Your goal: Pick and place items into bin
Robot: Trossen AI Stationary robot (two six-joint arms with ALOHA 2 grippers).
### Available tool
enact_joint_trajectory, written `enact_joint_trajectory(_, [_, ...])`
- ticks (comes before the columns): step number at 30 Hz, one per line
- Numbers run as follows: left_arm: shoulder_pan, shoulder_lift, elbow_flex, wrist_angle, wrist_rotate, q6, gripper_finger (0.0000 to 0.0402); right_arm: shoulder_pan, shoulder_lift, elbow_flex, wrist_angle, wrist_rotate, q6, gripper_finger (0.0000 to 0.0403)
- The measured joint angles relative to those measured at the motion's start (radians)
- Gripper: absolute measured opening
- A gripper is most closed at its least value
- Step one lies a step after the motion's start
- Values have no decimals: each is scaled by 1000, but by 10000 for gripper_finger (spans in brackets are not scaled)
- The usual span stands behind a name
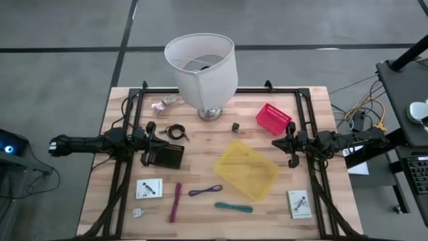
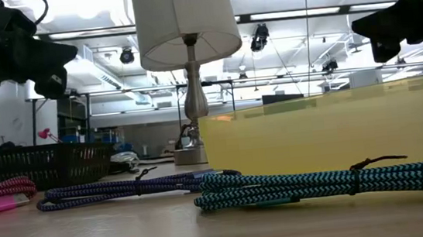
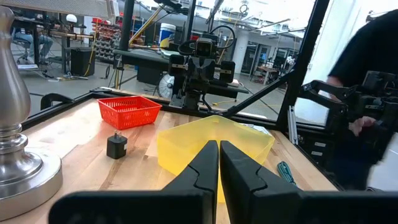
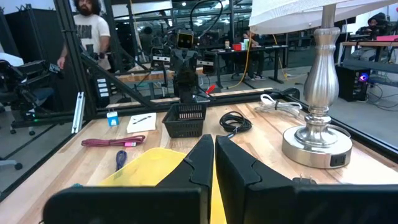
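Both grippers idle, fingers closed, empty: left gripper (image 1: 148, 144) at 9 o'clock, right gripper (image 1: 279, 143) at 3 o'clock. Yellow bin (image 1: 246, 169) centre. Purple tie (image 1: 204, 191), teal tie (image 1: 234, 207), maroon tie (image 1: 176, 201) on desk (image 1: 200, 224) at 6 o'clock.

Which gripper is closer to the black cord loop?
Left. The left gripper is just in front of the black cord loop, near the black basket. The right gripper is across the table, beyond the yellow bin.
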Motion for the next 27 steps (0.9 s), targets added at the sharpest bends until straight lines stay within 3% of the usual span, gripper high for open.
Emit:
enact_joint_trajectory(19, [0,0,0,0,0,0,0,0,0,0,1,0,5,9])
enact_joint_trajectory(27, [0,0,0,0,0,0,0,0,0,0,8,-1,110,9])
